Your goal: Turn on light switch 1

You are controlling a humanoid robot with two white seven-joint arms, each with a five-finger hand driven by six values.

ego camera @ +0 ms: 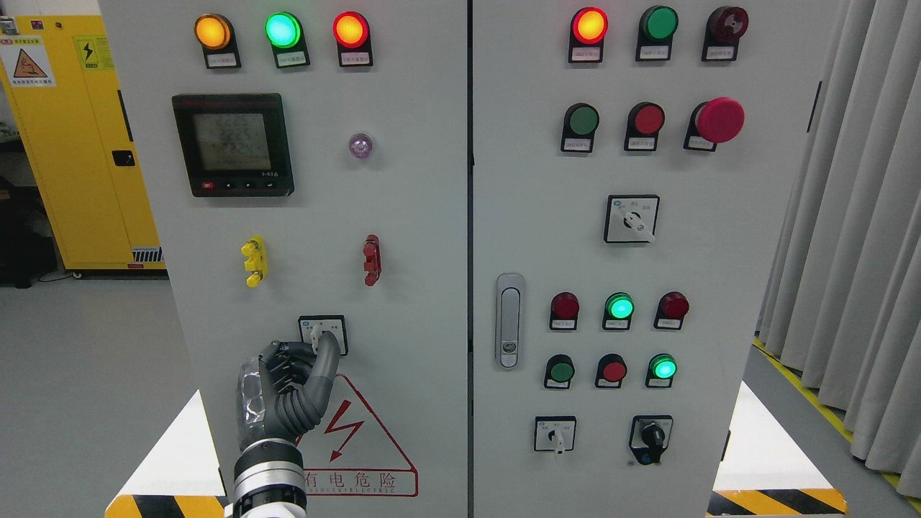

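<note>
— Which one is it going for?

— The small square white rotary switch with the pale knob [323, 334], low on the grey metal cabinet's left door [403, 237]. It's sitting below the red clip-shaped handle [371, 260] and a little to its left, just above the red-outlined warning triangle with the lightning bolt [357, 442].

— And the hand?

— The left hand, dark grey with jointed fingers [291, 388], is rising from under that switch. Most fingers are curling in, while one long finger [327, 363] is reaching up with its tip lying against the knob. It's holding nothing that I can see.

— So what makes this go well?

— I'd say pressing on the knob's edge rather than its centre, so it turns instead of merely getting pushed. Keeping the wrist steady should stop the fingertip slipping off onto the plate.

— The other arm?

— Not showing from here.
</note>
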